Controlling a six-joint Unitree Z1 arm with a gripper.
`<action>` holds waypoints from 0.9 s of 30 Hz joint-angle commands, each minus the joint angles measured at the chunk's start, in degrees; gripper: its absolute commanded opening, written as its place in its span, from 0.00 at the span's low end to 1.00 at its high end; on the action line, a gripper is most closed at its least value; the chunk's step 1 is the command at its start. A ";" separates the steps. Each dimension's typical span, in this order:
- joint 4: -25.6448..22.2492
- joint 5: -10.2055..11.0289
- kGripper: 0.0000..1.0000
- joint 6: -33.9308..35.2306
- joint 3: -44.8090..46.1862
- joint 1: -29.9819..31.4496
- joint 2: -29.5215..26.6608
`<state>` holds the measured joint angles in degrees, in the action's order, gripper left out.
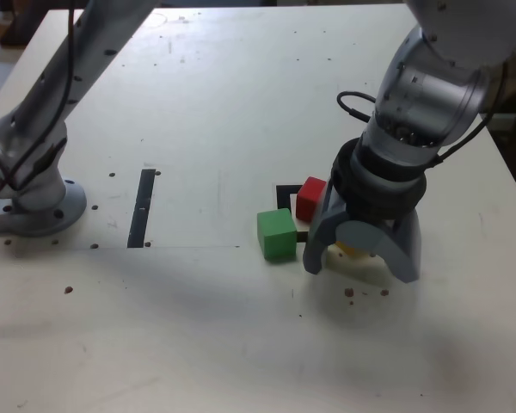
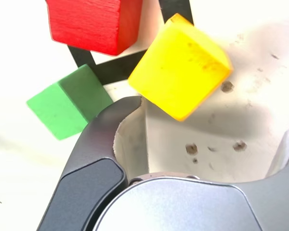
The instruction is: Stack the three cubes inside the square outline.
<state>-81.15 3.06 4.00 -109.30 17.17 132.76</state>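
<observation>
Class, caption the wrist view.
Open gripper poised around the yellow cube, near red cube and green cube.

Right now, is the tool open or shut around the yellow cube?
Open. The tool stands wide over the yellow cube, and in the wrist view bare table shows between the cube and the fingers.

No text, label, brand, number or sign can be read anywhere in either view, on the cubes, the table or the arm.
</observation>
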 commanded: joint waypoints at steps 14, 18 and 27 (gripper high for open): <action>-0.98 1.65 0.98 4.40 3.62 0.20 -3.95; -1.18 1.79 0.98 4.51 3.41 0.45 -4.29; -1.46 2.19 1.00 5.64 2.48 0.76 -4.31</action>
<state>-82.85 5.69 9.27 -106.23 17.83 128.30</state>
